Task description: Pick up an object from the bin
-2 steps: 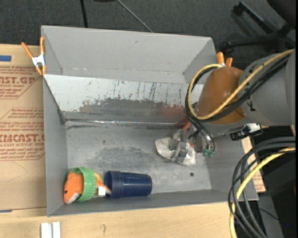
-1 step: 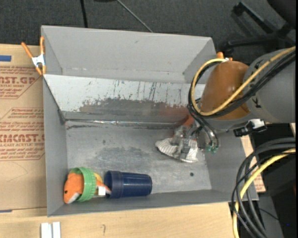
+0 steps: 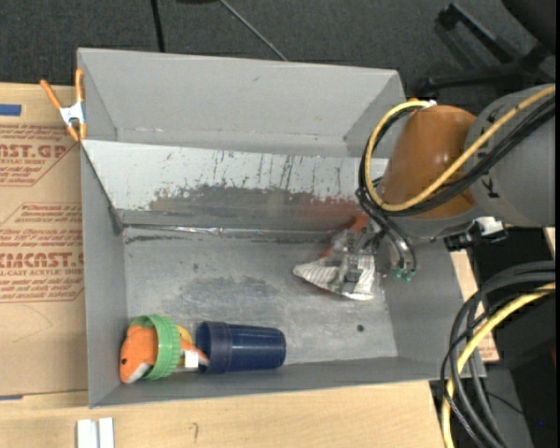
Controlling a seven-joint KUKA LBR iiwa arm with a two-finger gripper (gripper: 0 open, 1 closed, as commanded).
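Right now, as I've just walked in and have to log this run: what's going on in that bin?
The robot arm reaches in from the right. Its gripper is down near the floor in the right part of the grey bin, at a pale, crumpled-looking thing. I cannot tell whether it has hold of that thing. In the near left corner a dark blue cup lies on its side beside an orange and green toy, both well apart from the gripper.
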